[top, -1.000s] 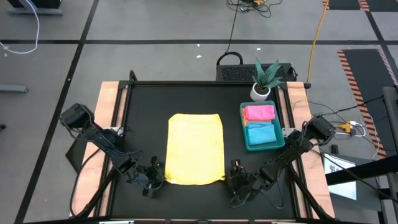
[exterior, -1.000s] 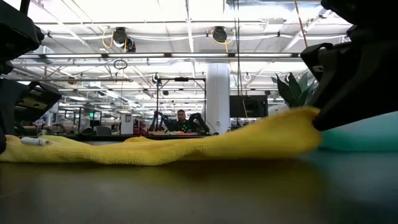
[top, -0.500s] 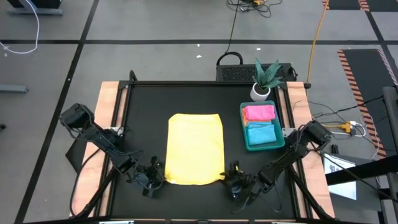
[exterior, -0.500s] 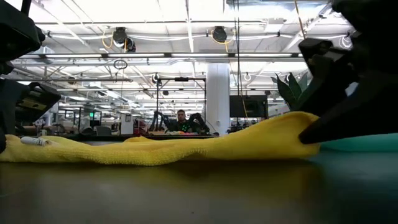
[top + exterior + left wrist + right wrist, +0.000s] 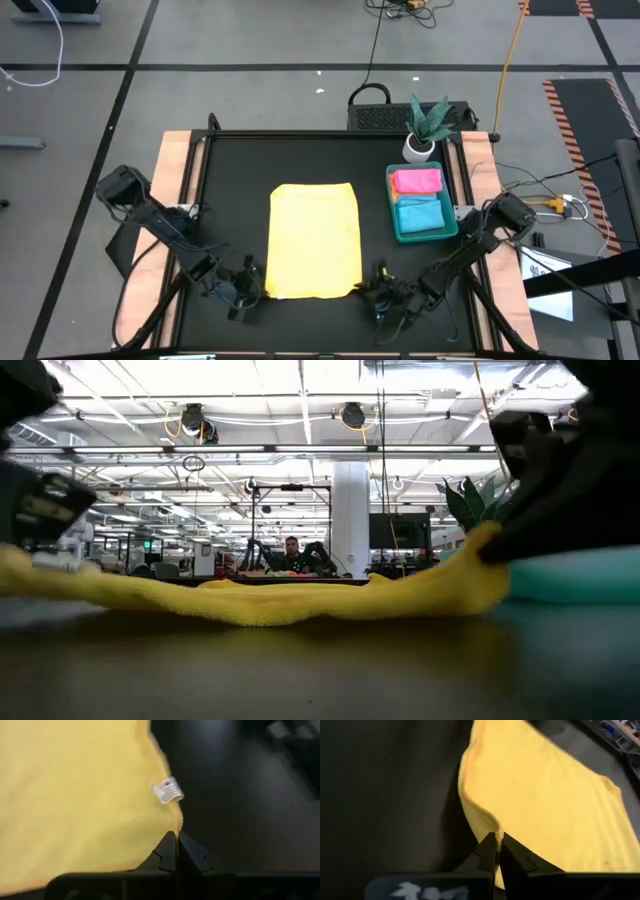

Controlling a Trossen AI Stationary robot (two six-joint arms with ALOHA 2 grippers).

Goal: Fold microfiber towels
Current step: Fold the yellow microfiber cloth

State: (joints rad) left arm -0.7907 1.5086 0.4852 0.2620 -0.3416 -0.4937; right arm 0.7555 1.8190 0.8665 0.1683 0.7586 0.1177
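Note:
A yellow microfiber towel [image 5: 314,238] lies spread on the black table, its far part flat. My left gripper [image 5: 257,285] is shut on the towel's near left corner, and my right gripper [image 5: 366,286] is shut on its near right corner. In the low view both near corners stand raised and the near edge [image 5: 270,605] sags between them onto the table. A white label [image 5: 167,791] sits on the towel's edge just beyond my left fingers. A folded pink towel [image 5: 417,181] and a folded light blue towel [image 5: 420,213] lie in the green tray [image 5: 392,222]. My left gripper pinches the yellow towel's near left corner [image 5: 173,826] between its two fingers, slanting down from the table's near left. The corner is lifted a little off the table [image 5: 25,565]; the cloth runs slack from it. My right gripper pinches the yellow towel's near right corner [image 5: 496,831] between its two fingers, slanting down from the table's near right. The edge there curls up into a small fold. That corner is raised [image 5: 485,555] and the cloth sags away from it.
The green tray stands at the table's right, beside the towel. A small potted plant [image 5: 425,128] stands behind it at the far right. Bare black table surface [image 5: 230,200] shows to the left of the towel. Wooden side rails [image 5: 175,170] border the table.
My right gripper has shifted slightly, keeping hold of the towel's near right corner. My left gripper has lifted the near left corner, which lay flat before; the near edge now hangs between both raised corners. The towel's far part has stayed put.

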